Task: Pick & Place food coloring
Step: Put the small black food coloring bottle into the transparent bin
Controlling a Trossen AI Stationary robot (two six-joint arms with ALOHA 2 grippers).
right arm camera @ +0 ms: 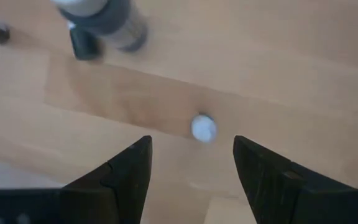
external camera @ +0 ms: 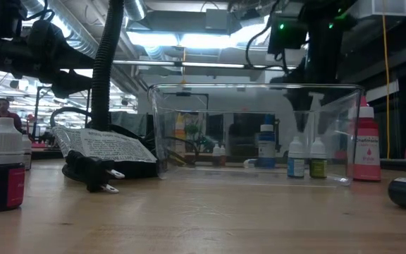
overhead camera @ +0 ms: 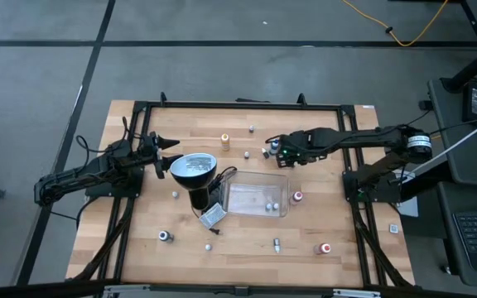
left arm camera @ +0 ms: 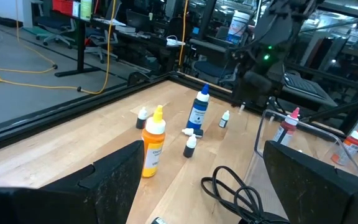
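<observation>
The worktop [overhead camera: 139, 240] is a pale butcher-block slab in a black frame, with a workshop of desks and cables behind it. We are working the pick step with the right pincer [right arm camera: 191, 163], which is hanging over a small white-capped bottle [right arm camera: 203, 128] on the far half of the worktop, next to a taller blue bottle [left arm camera: 198, 111]. Its jaws are standing apart, empty, on either side of the cap.

To do this well, we judge that we should be centring the round cap between the fingers, descending straight, and closing on the body below the cap, since the smooth, narrow plastic will probably tip or roll under a glancing touch. The blue bottle is standing close enough to be knocked.

The other bottles are lying scattered: an orange one [overhead camera: 225, 139] far left, red ones [overhead camera: 298, 197] right of the clear tray [overhead camera: 255, 178], and a few already inside its rigid transparent walls. A black lamp [overhead camera: 194, 168] with a shiny round head is sitting left of the tray, its cord [left arm camera: 232, 193] coiled.

The left pincer [left arm camera: 197, 186] is waiting wide open and empty beside the lamp.
</observation>
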